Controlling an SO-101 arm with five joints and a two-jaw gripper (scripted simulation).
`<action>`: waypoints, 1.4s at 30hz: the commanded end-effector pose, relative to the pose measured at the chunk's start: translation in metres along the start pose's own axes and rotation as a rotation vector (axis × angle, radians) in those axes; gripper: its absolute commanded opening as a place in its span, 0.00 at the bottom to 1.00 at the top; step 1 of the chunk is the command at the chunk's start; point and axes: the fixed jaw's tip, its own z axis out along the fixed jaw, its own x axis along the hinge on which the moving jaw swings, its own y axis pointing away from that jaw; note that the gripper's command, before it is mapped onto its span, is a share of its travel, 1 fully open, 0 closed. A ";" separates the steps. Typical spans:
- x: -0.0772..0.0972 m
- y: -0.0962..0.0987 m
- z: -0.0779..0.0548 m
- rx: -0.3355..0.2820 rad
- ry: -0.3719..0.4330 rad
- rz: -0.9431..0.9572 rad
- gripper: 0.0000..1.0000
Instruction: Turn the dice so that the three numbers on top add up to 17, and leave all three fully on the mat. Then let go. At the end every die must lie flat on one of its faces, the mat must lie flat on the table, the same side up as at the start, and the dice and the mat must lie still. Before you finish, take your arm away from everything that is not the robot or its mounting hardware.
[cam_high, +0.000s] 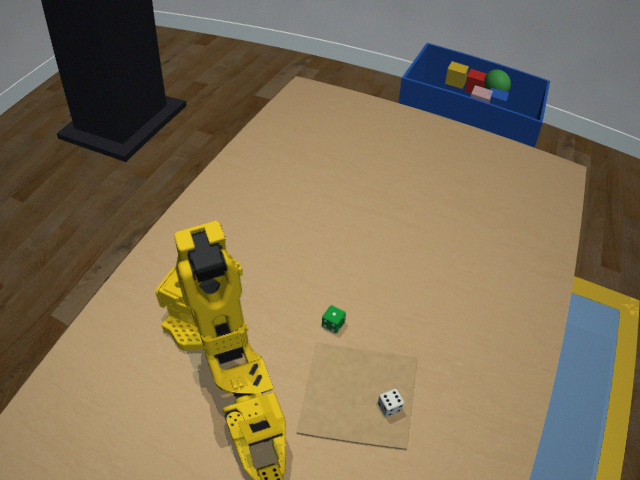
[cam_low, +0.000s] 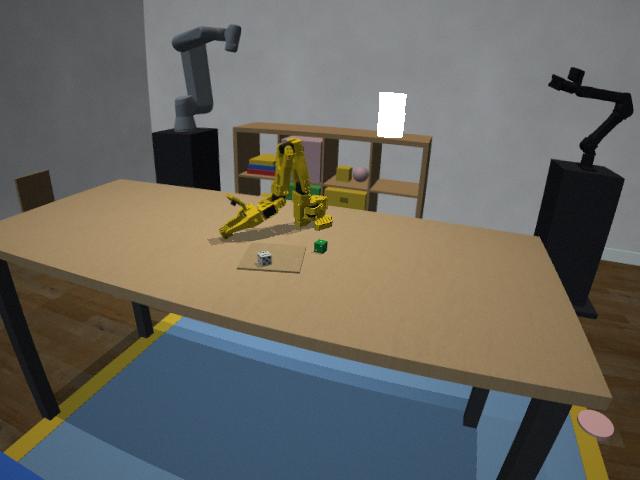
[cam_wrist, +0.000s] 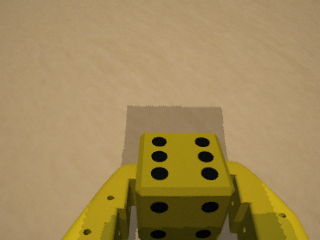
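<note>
Yellow arm (cam_high: 217, 310) (cam_low: 289, 175) observed bent in a raised elbow near a long edge of the tabletop, forearm sloping down, gripper (cam_high: 270, 469) (cam_low: 224, 233) (cam_wrist: 184, 187) low and closed on a yellow die (cam_high: 269, 473) (cam_wrist: 182, 165).
</note>
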 end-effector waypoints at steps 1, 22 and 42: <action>-0.009 -0.003 0.002 0.009 -0.043 0.011 0.14; -0.009 -0.003 0.002 0.009 -0.043 0.011 0.23; -0.009 -0.003 0.002 0.009 -0.044 0.021 0.33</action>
